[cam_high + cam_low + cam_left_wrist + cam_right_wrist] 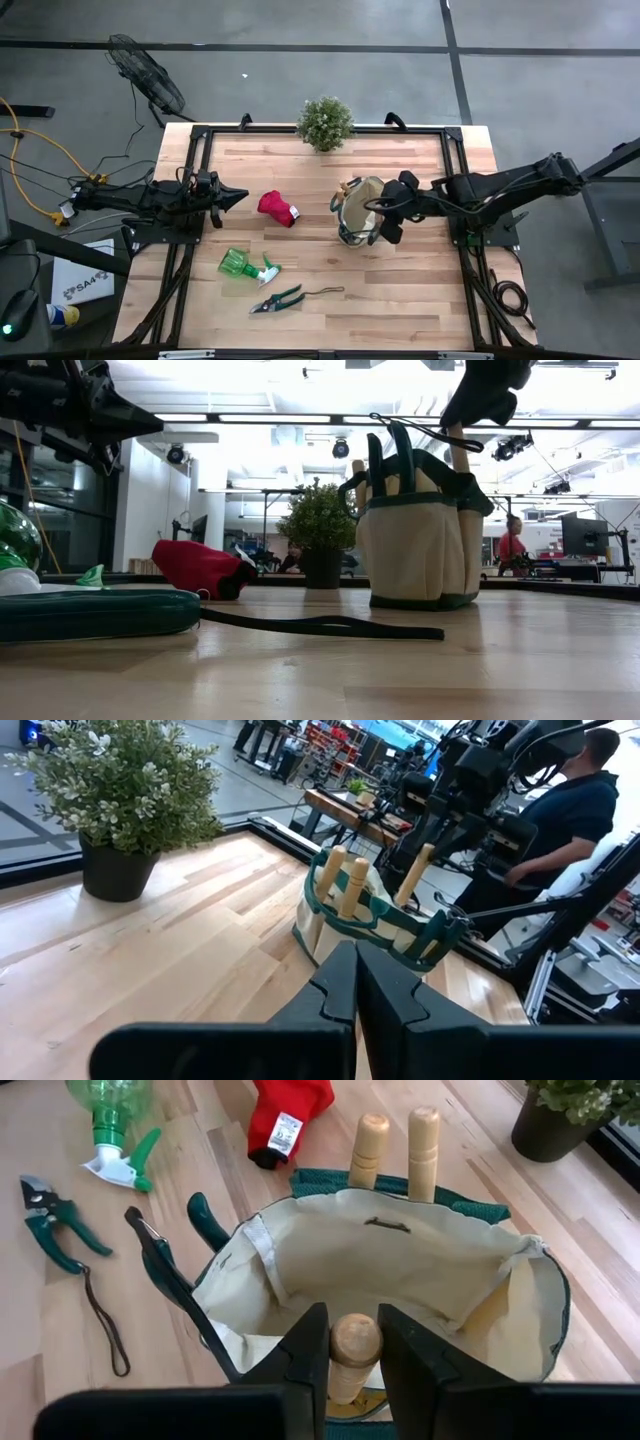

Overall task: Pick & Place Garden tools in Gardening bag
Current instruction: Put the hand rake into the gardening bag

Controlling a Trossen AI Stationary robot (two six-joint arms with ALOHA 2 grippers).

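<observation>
The table point(400, 290) is carrying everything, and the bag point(358, 210) is standing upright on it toward the right edge, about midway between the far and near edges. Its mouth is gaping open, its loop handles are sticking up, and two wooden handles point(395, 1148) are poking out of an outer pocket on the side facing the glove.

The plant point(325, 122) is sitting at the middle of the far edge, well apart from the bag.

The right arm is reaching in from the right edge, and the right gripper point(348, 1355) is hanging over the bag's mouth, pinching the wooden handle of a tool point(353, 1342) between its fingers, the tool pointing down into the bag.

The left arm is waiting near the left edge, and the left gripper point(356, 982) is keeping its fingers pressed together on nothing.

The bottle point(245, 266) is lying on its side toward the near-left part of the table. The glove point(277, 208) is lying near the middle, between the left gripper and the bag. The pruners point(277, 299) are lying just beside the bottle, closer to the near edge, with a dark strap point(325, 292) trailing toward the right.
</observation>
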